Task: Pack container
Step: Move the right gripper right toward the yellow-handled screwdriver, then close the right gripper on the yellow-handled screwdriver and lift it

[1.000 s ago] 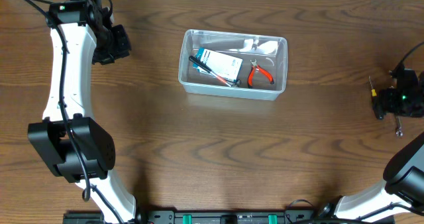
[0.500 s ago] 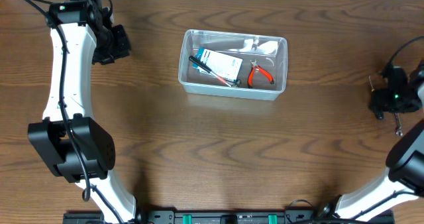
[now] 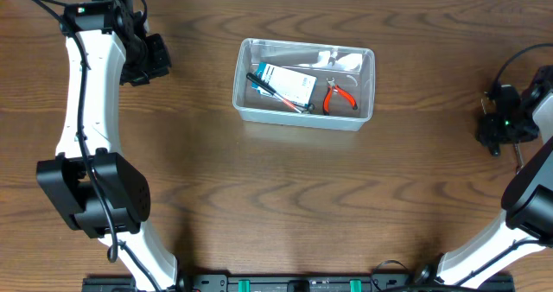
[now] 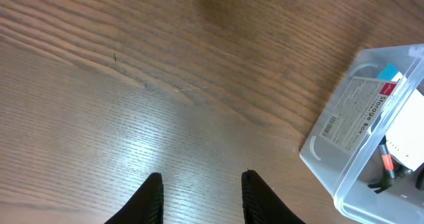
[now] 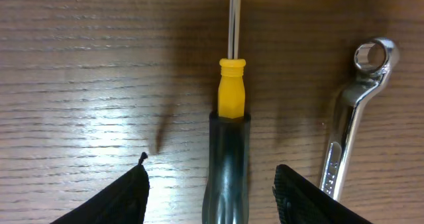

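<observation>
Clear plastic container [image 3: 298, 117]: it stands on the wooden table [image 3: 259, 214], centre, toward the far edge.

Contents as I count them:
- blue-and-white box [image 3: 289, 83]
- red-handled pliers [image 3: 339, 98] to its right
- dark slim tool [image 3: 281, 100] along the box's near edge
- something white [image 3: 344, 61] against the far wall, which I cannot identify

I judge the packing partly done.

Left outside:
- screwdriver [image 5: 228, 138], black handle with a yellow collar
- steel wrench [image 5: 351, 118]

Both lie flat on the table well to the right of the container, side by side and apart.

Right gripper [image 5: 218, 197]: it sits over the screwdriver handle. The fingers are spread to either side, wood shows in both gaps, and nothing is grasped yet. I judge this item is next, with the wrench after it.

Left gripper [image 4: 200, 201]: it is left of the container, above bare wood, with its fingers parted and nothing between them.

Change against a second ago: in the overhead view the right gripper has shifted a little toward the container's side. The container, its contents and the left arm are where they were.
</observation>
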### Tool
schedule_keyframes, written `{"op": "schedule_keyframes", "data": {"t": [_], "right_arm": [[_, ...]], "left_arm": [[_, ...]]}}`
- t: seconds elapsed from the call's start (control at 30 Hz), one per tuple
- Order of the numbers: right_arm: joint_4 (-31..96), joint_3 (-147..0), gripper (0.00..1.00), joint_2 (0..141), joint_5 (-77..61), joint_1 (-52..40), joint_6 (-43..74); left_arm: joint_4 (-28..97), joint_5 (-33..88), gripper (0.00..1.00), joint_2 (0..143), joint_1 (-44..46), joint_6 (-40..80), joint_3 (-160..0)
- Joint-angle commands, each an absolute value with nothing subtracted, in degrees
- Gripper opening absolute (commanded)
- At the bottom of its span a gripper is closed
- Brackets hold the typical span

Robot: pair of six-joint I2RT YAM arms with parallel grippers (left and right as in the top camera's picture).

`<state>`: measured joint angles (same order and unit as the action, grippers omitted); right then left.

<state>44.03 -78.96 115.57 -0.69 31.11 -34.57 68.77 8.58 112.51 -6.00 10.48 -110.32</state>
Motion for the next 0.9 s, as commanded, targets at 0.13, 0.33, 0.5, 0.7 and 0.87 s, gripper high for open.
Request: {"op": "schedule_keyframes", "data": {"t": [0.13,0.33,0.5,0.7,0.87], "right_arm": [[44.07,-79.05,0.61,119.52,0.84,30.70,-35.62],[43.92,-79.05,0.59,120.07,1.69,30.89,-34.28],[43.83,-79.07,0.31,120.05,1.98,31.05,-33.17],[43.22,-79.09,0.21,120.03,3.01,31.05,-30.24],[43.88,-81.49,0.12,119.77,2.92,30.81,-26.04]], "left_arm": [[69.23,7.86,0.28,113.21,-6.04,10.11,-109.93],[69.21,7.86,0.29,113.21,-6.04,10.13,-109.93],[69.23,7.86,0.28,113.21,-6.04,10.11,-109.93],[69.23,7.86,0.28,113.21,-6.04,10.13,-109.93],[69.23,7.86,0.28,113.21,-6.04,10.13,-109.93]]}}
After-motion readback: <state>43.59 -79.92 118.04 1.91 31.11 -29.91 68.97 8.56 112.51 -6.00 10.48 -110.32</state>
